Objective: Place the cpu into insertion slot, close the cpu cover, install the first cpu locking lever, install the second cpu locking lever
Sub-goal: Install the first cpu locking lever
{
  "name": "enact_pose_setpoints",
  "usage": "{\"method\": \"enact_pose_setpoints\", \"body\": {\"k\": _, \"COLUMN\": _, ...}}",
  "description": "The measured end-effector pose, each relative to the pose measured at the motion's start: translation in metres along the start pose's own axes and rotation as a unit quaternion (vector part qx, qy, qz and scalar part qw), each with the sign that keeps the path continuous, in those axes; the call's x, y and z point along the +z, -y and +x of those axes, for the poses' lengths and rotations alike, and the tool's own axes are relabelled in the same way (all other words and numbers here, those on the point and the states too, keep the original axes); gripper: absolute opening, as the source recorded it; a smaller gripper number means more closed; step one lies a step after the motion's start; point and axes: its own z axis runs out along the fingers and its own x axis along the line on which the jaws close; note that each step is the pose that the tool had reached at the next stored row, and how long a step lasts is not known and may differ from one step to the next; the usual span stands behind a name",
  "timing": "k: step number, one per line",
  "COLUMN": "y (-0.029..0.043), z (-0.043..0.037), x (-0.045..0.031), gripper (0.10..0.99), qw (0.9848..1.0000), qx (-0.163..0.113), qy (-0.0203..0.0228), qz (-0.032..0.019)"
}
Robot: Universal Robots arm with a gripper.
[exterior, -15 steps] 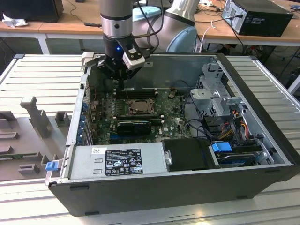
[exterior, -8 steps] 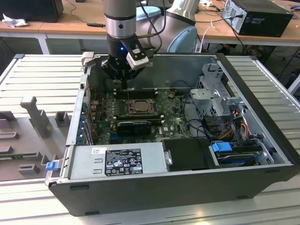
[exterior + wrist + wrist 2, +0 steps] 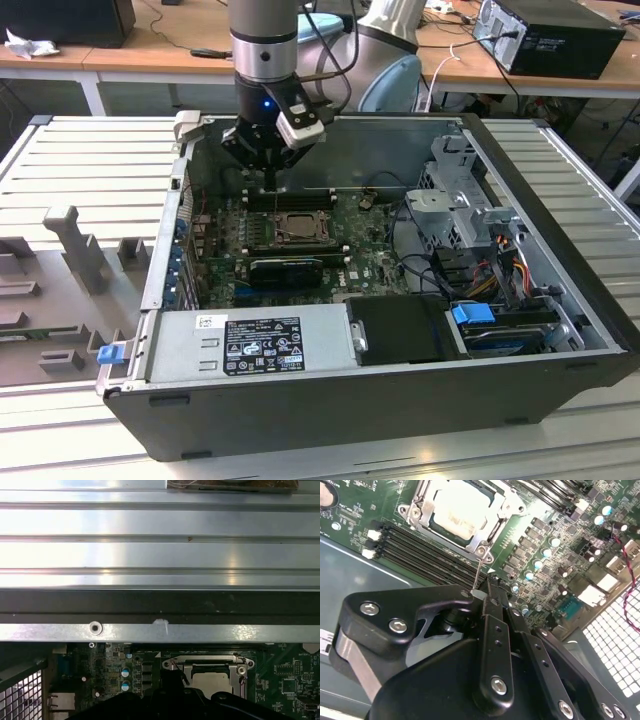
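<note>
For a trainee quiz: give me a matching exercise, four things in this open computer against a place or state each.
1 chip
2 cover
3 memory slots
4 end effector

A long, black, beside the cover's edge
B at the thin lever's upper end
C pale, showing through the cover's window
D metal frame, closed over the chip

Pairs: 1-C; 2-D; 3-A; 4-B

the black gripper hangs over a green circuit board. a thin metal wire lever runs from the socket's corner up to its tip. the pale square cpu lies framed by the grey metal cover frame, beside long black memory slots.
</note>
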Motion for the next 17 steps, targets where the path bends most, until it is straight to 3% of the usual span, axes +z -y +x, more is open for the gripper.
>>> {"method": "enact_pose_setpoints", "body": {"k": 17, "y": -0.0001, "z": -0.0184, "x": 0.0003, "gripper": 0.106, "qw": 1.0, "qx": 0.0, "qy": 0.0, "qz": 0.0}}
